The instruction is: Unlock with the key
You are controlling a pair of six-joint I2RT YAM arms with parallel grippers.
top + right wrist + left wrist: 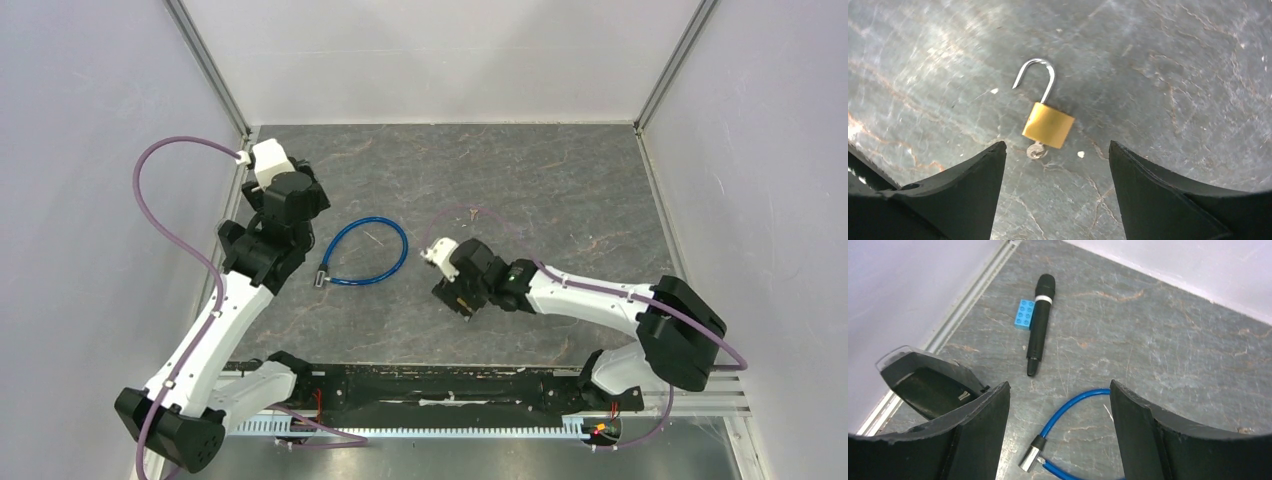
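A brass padlock [1048,125] lies flat on the grey table, seen in the right wrist view. Its steel shackle [1040,75] is swung open. A small silver key [1036,150] sits in its bottom end. My right gripper [1056,147] is open and empty, hovering just above, with the key between its fingertips. In the top view the right gripper [456,297] covers the padlock. My left gripper [1058,390] is open and empty at the table's left side [283,245], above the blue cable's end.
A blue cable loop [365,255] with a metal end fitting [1030,457] lies left of centre. A black microphone [1039,322] and a blue toy brick [1024,314] lie near the left wall rail [968,295]. Walls enclose the table on three sides.
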